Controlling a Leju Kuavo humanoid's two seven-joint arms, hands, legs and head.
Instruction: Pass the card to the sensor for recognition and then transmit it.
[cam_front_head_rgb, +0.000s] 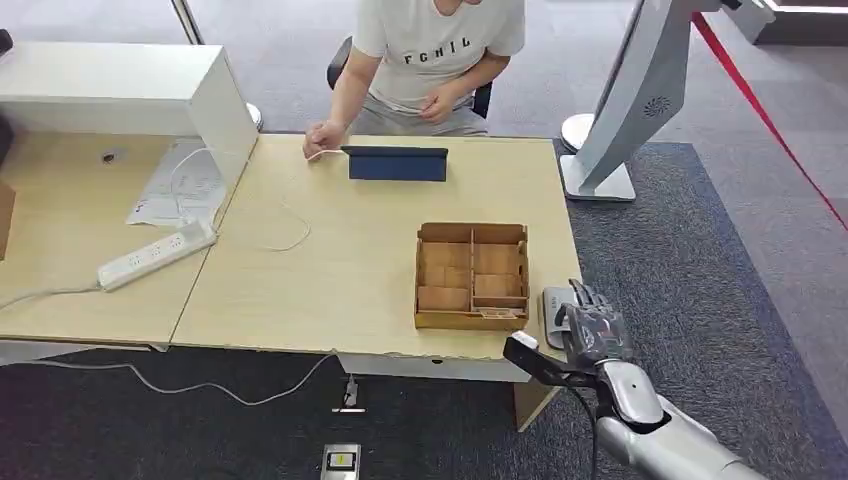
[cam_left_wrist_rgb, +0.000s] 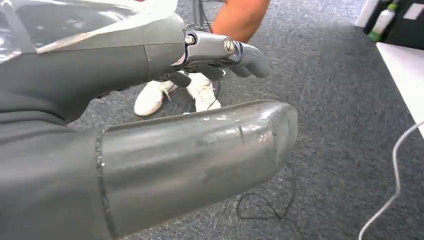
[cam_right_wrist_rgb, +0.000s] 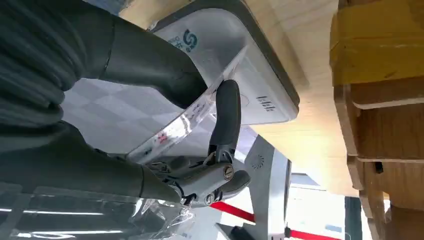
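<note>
My right hand (cam_front_head_rgb: 592, 330) hovers at the table's front right corner, right over the grey-white card sensor (cam_front_head_rgb: 553, 308). In the right wrist view the thumb and a dark finger (cam_right_wrist_rgb: 226, 117) pinch a thin pale card (cam_right_wrist_rgb: 187, 122) with small red print. The card's edge lies close against the sensor's (cam_right_wrist_rgb: 250, 60) white face; whether they touch I cannot tell. My left hand (cam_left_wrist_rgb: 220, 55) hangs over the dark carpet, fingers loosely extended and holding nothing.
A wooden compartment box (cam_front_head_rgb: 470, 275) stands just left of the sensor. Across the table (cam_front_head_rgb: 330, 270) sits a person (cam_front_head_rgb: 430, 50) behind a dark tablet (cam_front_head_rgb: 397, 163). A power strip (cam_front_head_rgb: 155, 255) and cables lie to the left. A white kiosk stand (cam_front_head_rgb: 620, 120) rises on the right.
</note>
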